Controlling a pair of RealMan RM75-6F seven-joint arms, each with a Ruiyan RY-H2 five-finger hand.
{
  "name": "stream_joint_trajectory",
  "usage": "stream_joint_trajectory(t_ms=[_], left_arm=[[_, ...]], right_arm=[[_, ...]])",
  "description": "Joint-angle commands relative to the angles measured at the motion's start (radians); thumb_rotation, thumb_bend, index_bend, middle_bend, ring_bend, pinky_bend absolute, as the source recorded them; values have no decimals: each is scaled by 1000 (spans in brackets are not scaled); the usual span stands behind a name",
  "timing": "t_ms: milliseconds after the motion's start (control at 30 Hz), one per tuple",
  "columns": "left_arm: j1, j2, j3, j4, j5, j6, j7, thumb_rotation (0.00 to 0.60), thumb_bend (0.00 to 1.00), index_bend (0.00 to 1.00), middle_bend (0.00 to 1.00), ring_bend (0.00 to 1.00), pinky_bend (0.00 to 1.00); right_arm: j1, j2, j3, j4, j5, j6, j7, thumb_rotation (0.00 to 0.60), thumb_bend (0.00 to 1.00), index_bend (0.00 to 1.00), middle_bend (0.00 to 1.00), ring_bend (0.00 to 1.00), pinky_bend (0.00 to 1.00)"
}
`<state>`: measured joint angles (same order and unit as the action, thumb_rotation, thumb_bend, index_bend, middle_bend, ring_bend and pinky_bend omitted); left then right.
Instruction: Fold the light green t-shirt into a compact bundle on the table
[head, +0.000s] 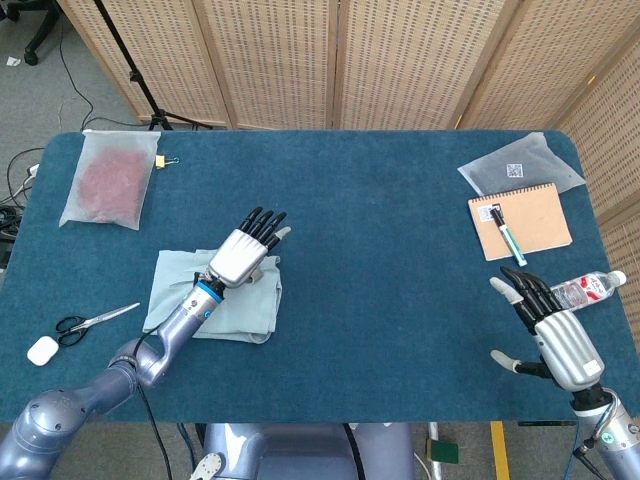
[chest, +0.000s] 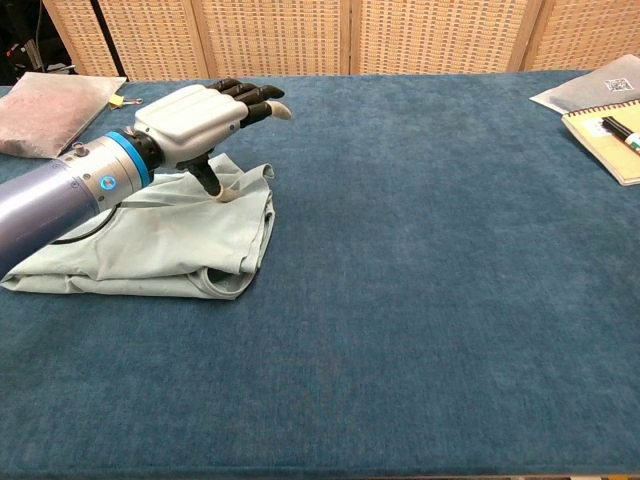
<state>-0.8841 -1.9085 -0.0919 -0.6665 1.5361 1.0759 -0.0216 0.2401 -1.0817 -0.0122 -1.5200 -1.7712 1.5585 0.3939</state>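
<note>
hovering over folded light green t-shirt (chest: 170, 240), left hand (head: 240, 255) is holding nothing, fingers extended, likely inspecting bundle; right hand (head: 555, 335) is idling, released, well apart.

We see the light green t-shirt (head: 215, 297), folded into a flat rectangle, lying on the dark blue felt-covered table (head: 380, 250) toward its left side. Our left hand (head: 243, 254) sits above the shirt's far right corner, fingers straight and apart. Our right hand (head: 548, 327) hovers empty with spread fingers just beside a clear plastic water bottle (head: 587, 290).
</note>
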Motion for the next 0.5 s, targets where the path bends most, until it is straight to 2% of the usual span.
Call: stream_joint_trajectory(t_ms=[33,233,500], left_arm=[[32,63,-1,-91,-10,29,55,600,0,0,0,0,0],[66,143,-6,-216,-12,80,91,600,0,0,0,0,0],[163,329,-13,-472,-10,217,108,600,0,0,0,0,0]], right_arm=[[-1,0,-2,-2,-5,3,-5,600,156,0,0,0,55],[-2,-1,-4,-4,-10,5,-12,600,156,0,0,0,55],[-6,-4,-7,-9,-20,14,-30,600,156,0,0,0,55]])
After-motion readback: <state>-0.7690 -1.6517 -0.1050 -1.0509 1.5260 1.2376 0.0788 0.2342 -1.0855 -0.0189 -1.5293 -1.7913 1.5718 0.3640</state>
